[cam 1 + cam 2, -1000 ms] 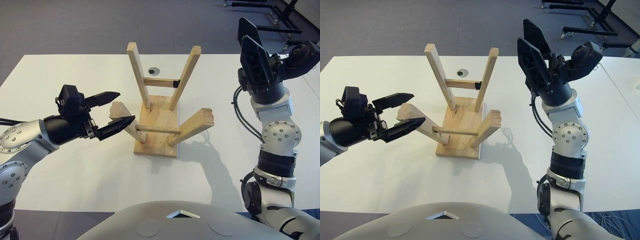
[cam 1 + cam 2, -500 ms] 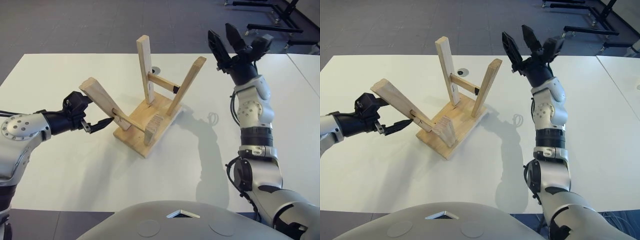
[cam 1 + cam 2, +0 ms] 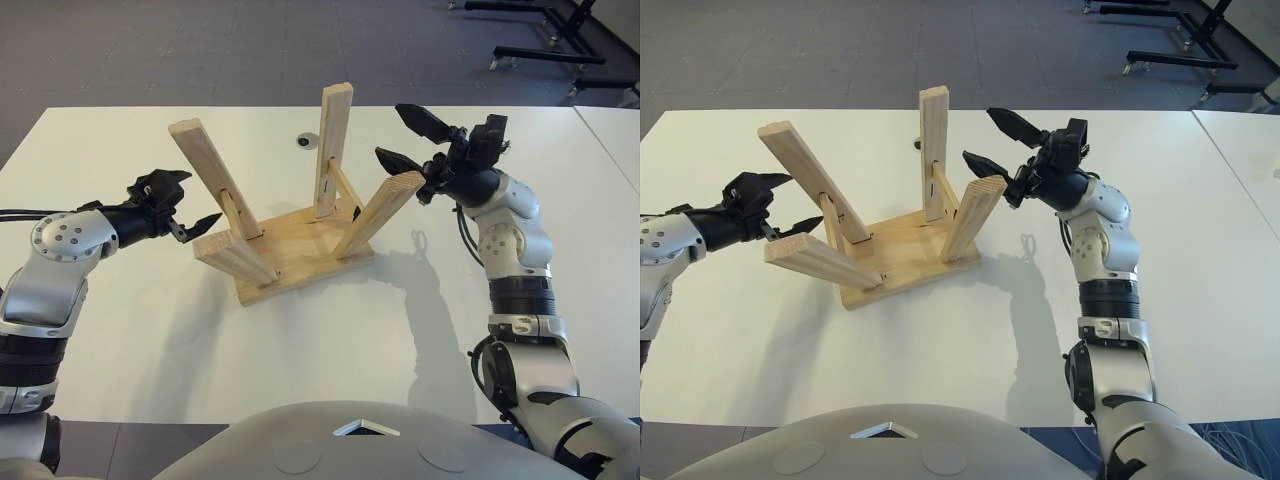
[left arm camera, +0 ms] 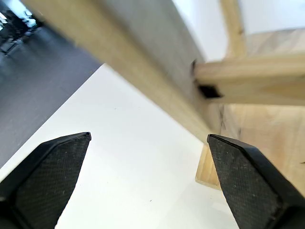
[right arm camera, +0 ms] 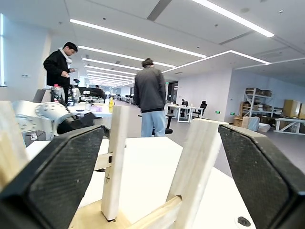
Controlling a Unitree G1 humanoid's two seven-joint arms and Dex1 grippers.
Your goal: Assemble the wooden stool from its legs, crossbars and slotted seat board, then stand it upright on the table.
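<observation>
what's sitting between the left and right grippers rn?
The upside-down stool, seat board on the table, legs up, spans the gap between left gripper and right gripper; clear in the left eye view.

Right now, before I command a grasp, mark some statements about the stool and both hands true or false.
1. The pale wooden stool sits upside down on the white table, legs pointing up. True.
2. The right hand is shut on a leg. False: it is open, near the top of the nearest leg.
3. The left hand is open. True.
4. One leg lies loose on the table. False: all four legs rise from the seat board.
</observation>
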